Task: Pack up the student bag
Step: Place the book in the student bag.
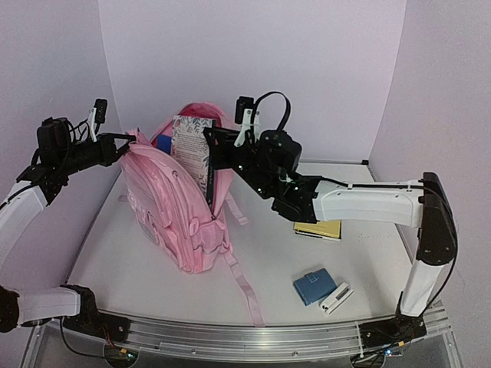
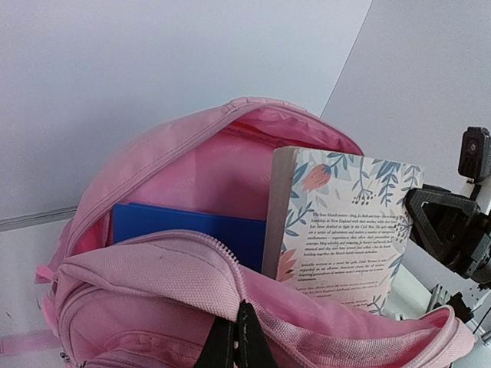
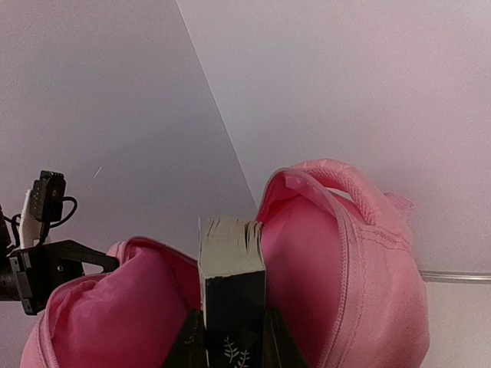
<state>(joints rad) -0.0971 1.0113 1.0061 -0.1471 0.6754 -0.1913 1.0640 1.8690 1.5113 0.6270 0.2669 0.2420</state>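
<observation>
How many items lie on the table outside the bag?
3: yellow pad under the right arm, blue case near the front, white gadget beside it. The bag may hide more.

One large light-pink fabric backpack (image 1: 173, 215), one floral-covered paperback book (image 1: 190, 146) and one flat blue folder (image 2: 184, 230) are in view. There is also one yellow rectangular notepad (image 1: 318, 228), one small blue pouch (image 1: 311, 287) and one small white oblong object (image 1: 335, 298). Two black pincers show, the left pincer (image 1: 129, 139) and the right pincer (image 1: 209, 150), over one white table (image 1: 268, 257).
</observation>
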